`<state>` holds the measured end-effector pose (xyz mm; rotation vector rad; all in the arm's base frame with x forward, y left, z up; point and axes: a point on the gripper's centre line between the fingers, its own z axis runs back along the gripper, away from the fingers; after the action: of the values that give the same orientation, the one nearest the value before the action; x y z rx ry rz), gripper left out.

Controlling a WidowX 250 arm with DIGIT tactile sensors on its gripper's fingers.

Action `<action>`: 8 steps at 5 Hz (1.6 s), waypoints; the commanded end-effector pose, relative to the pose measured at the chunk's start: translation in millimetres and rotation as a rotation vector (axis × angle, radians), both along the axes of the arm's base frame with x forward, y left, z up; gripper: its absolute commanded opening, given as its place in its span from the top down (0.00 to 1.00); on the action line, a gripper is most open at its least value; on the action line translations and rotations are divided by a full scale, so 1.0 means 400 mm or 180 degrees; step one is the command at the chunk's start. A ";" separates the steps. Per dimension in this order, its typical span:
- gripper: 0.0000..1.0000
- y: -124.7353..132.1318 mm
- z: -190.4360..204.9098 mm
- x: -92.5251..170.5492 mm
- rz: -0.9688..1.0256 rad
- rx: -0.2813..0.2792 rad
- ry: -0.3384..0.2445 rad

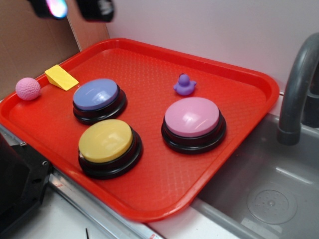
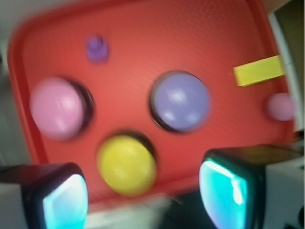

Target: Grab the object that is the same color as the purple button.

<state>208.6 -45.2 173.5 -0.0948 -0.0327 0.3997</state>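
A tiny purple duck, the object (image 1: 184, 85), stands on the red tray (image 1: 149, 62) toward its far side; in the blurred wrist view the duck (image 2: 97, 48) shows at upper left. The purple button (image 1: 96, 98) sits left of the tray's middle, and the purple button (image 2: 180, 101) lies near the centre of the wrist view. My gripper (image 1: 72, 9) hangs high over the tray's left part, well away from the duck. Its gripper (image 2: 143, 198) fingers stand wide apart and open, with nothing between them.
A pink button (image 1: 193, 123) and a yellow button (image 1: 108, 147) also stand on the tray. A yellow wedge (image 1: 61, 77) and a pink dimpled ball (image 1: 28, 88) lie at its left end. A grey sink (image 1: 269, 194) with a faucet (image 1: 298, 84) is on the right.
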 end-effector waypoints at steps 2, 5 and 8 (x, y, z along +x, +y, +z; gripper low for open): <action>0.00 0.049 -0.108 0.177 0.0363 0.0285 -0.0313; 0.00 0.049 -0.108 0.177 0.0363 0.0285 -0.0313; 0.00 -0.019 -0.212 0.199 -0.0347 0.0219 -0.0409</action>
<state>280.7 -60.2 77.9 -0.0429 -0.1335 0.2790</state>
